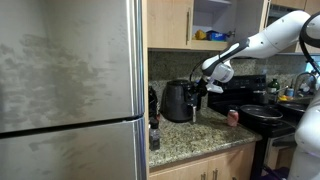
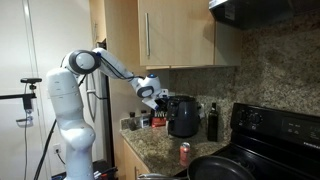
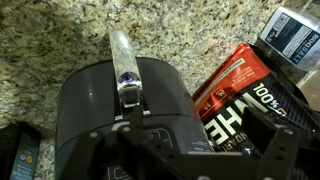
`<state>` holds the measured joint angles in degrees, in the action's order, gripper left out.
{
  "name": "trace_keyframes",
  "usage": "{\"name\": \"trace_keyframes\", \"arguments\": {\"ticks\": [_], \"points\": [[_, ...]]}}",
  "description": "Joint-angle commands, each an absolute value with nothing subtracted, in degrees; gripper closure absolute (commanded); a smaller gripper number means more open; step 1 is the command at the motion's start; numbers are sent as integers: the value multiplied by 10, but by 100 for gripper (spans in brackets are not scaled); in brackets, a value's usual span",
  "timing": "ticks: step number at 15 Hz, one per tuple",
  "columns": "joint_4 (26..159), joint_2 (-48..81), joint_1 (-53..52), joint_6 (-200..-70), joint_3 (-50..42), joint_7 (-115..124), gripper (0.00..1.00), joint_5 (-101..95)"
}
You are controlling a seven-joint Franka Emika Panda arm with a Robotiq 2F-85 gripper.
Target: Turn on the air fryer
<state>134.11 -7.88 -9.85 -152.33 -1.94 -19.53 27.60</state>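
In an exterior view, the black glossy egg-shaped air fryer [image 1: 178,101] stands mid-frame on the speckled granite countertop [image 1: 190,135], with the tool [image 1: 197,90] at its upper right edge. In an exterior view, the tool [image 2: 158,100] hangs just left of the air fryer [image 2: 183,116]. Wrist view: the air fryer top fills the centre and a red-black bag [image 3: 235,85] lies to the right. The tool's jaws are apart. Risk: the tool misses the control, skids on the gloss and shoves the air fryer into the bag.

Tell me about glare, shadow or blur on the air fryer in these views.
Wrist view: air fryer in focus, bright glint on its handle, bottom edge dark. In an exterior view, the air fryer is small and soft past a fridge door with smeared reflections. In an exterior view, the air fryer sits dim under cabinets.
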Motion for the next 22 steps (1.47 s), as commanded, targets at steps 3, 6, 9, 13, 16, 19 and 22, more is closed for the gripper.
{"name": "trace_keyframes", "arguments": {"ticks": [3,6,9,13,16,19,22], "points": [[1338,-81,-94,-1502,-13,-206,0,284],[1339,-101,-90,-1470,-2,-166,0,245],[1332,-99,-91,-1459,2,-165,0,230],[1336,-100,-94,-1478,5,-157,0,229],[1336,-102,-95,-1478,6,-154,0,228],[1309,-63,-95,-1488,-7,-192,0,253],[1296,-48,-91,-1497,-8,-207,0,260]]}}
